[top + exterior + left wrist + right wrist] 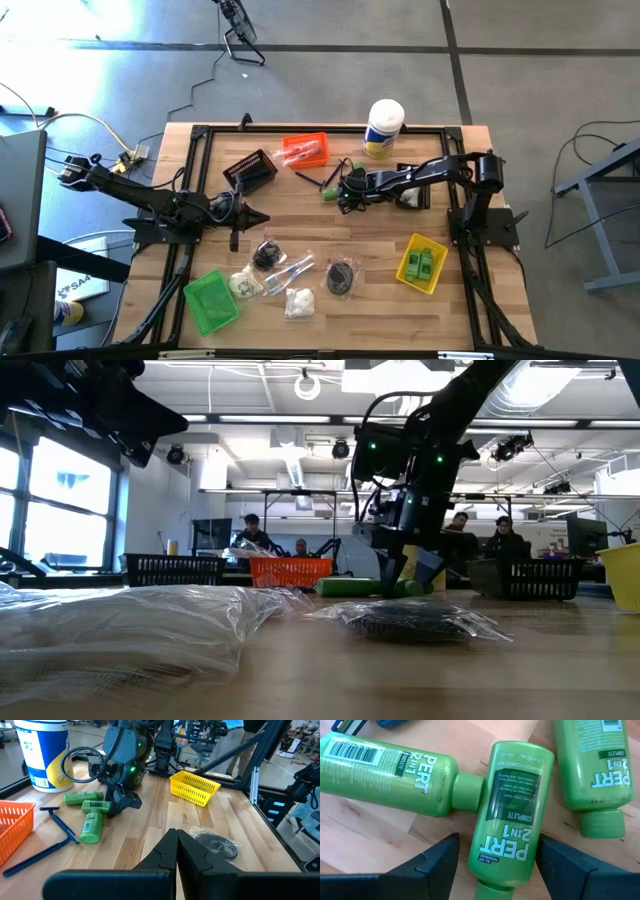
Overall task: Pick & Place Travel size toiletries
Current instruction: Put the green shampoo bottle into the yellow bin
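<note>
Glossy cylindrical green bottle [507, 805] lies between the right end effector's [496, 865] open dark fingers.

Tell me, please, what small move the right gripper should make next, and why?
Probably close the fingers. The right gripper is open, low over the table, with one dark finger on each side of the middle green bottle, which lies flat between two others, so it looks lined up for a grasp.
</note>
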`<state>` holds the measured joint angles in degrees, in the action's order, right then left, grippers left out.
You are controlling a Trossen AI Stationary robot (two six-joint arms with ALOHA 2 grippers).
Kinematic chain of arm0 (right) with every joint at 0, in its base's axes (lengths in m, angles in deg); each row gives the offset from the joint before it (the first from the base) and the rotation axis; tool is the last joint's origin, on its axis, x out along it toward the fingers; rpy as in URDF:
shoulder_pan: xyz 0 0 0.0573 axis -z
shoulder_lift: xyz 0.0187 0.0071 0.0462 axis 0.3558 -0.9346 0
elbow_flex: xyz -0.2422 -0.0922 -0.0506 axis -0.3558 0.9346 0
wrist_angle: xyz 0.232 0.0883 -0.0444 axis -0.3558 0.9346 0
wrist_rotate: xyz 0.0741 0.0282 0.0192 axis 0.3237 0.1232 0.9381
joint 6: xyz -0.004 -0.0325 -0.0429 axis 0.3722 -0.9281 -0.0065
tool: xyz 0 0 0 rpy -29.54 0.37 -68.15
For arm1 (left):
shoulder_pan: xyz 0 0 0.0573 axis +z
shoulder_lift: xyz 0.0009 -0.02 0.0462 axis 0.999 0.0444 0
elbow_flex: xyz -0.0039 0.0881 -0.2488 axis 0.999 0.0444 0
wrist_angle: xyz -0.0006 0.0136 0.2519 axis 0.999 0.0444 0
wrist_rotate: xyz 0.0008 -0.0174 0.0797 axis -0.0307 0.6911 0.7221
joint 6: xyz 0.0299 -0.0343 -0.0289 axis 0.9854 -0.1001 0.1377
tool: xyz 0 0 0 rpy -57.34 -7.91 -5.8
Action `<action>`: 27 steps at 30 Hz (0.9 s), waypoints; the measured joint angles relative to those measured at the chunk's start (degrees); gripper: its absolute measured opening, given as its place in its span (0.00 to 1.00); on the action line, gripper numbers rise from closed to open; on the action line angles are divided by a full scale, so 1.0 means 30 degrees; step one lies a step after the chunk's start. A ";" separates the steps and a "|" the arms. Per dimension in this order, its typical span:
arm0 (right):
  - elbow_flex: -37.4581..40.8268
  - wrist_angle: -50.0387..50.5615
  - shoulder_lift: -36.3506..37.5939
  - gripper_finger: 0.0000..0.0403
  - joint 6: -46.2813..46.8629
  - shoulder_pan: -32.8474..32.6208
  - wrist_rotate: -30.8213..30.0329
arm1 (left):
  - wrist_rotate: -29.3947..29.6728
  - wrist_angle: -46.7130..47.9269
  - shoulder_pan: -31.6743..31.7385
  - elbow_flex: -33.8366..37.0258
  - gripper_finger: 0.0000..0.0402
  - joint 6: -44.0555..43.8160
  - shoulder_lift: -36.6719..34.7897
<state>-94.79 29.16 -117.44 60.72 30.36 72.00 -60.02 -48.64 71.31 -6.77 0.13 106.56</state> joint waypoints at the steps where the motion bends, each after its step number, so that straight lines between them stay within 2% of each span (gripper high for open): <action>1: 0.0000 0.0014 0.0000 0.60 0.0000 0.0000 -0.0029 | 0.0000 0.0002 0.0000 0.0000 0.00 0.0000 0.0000; 11: -0.0007 0.0246 0.0000 0.59 0.0350 0.0007 -0.0136 | 0.0000 0.0000 0.0000 0.0000 0.00 0.0000 0.0007; 20: -0.0007 0.0350 0.0000 0.44 0.0328 0.0007 -0.0007 | 0.0000 0.0000 0.0000 0.0000 0.00 0.0000 0.0007; 27: -0.0007 0.0342 0.0000 0.46 0.0284 0.0000 0.0124 | 0.0000 0.0045 0.0000 0.0000 0.00 0.0000 0.0007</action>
<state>-94.82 30.19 -117.44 61.57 30.36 72.37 -60.02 -48.51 71.31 -6.77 0.13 106.58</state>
